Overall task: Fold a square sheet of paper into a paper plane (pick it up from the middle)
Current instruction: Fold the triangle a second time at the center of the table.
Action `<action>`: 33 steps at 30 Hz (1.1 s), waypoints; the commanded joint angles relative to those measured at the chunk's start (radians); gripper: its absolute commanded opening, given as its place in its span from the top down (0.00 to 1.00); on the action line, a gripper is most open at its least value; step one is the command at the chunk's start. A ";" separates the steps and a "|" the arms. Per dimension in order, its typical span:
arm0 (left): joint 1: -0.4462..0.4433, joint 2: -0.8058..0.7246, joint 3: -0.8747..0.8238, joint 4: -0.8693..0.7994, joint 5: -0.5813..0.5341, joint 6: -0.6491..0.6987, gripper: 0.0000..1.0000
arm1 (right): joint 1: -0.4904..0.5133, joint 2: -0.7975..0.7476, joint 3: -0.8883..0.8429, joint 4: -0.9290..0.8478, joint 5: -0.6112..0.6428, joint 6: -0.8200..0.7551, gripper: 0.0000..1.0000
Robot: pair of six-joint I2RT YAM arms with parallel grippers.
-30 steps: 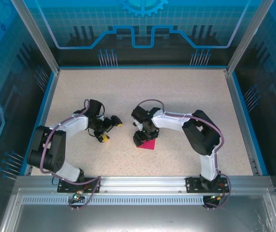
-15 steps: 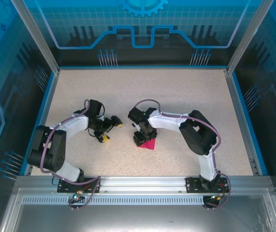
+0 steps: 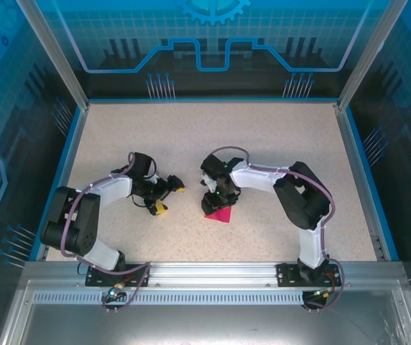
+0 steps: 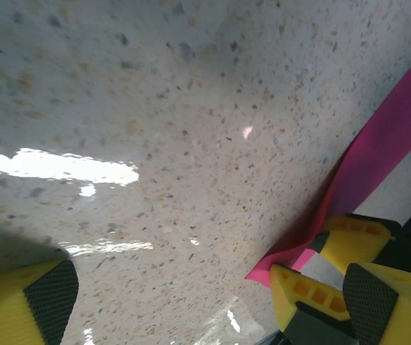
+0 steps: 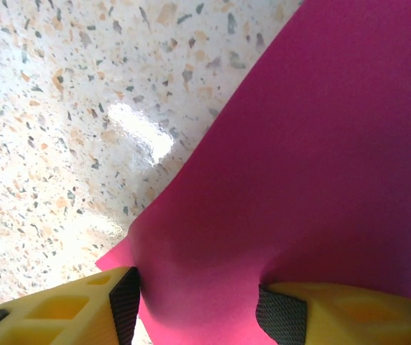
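Plainly, the right pincer [image 3: 213,208] stands part open over the square sheet of paper [image 3: 222,214]. In the right wrist view its two black pads [image 5: 124,295] rest apart at the magenta sheet, and the paper buckles into a shallow ridge between them. The rest of the sheet runs out ahead of the fingertips and down onto the speckled table [image 3: 263,136]. One corner pokes out just beside the left-hand pad.

The left pincer [image 3: 169,199] stands spread wide and holds nothing. It sits near the right pincer, on that pincer's left, with its fingertips turned toward the sheet. From its wrist camera the pink edge rises just beyond its right finger, and I cannot tell whether the two touch.

The chief risk, as I judge it, is the coming grip. The pads seem to rest on the paper near a corner and not at the middle, so a lift could let the thin sheet slide out or swing loose. Squeezing hard could press a stray crease where no fold is wanted. If the left pincer comes in fast, it may knock the free edge or strike the right fingers.

Counted: one sheet, two pincers, one table.
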 commanded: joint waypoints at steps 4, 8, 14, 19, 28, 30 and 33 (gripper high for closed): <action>-0.049 -0.022 -0.017 0.069 0.065 0.006 0.03 | -0.028 0.183 -0.147 0.090 0.129 -0.033 0.48; -0.059 -0.016 -0.017 0.084 0.064 -0.005 0.03 | -0.022 0.134 -0.149 0.099 0.132 -0.013 0.52; -0.084 -0.018 -0.021 0.101 0.065 -0.012 0.06 | -0.001 0.067 -0.129 0.113 0.142 0.001 0.58; -0.114 -0.026 -0.039 0.148 0.093 -0.022 0.28 | -0.006 0.057 -0.136 0.132 0.114 0.001 0.62; -0.206 0.004 -0.028 0.236 0.121 -0.046 0.69 | -0.053 -0.030 -0.203 0.219 0.004 -0.002 0.68; -0.227 0.024 -0.018 0.248 0.120 -0.050 0.75 | -0.064 -0.051 -0.217 0.236 -0.021 -0.002 0.69; -0.250 0.064 -0.003 0.267 0.120 -0.061 0.82 | -0.079 -0.075 -0.236 0.254 -0.046 -0.005 0.69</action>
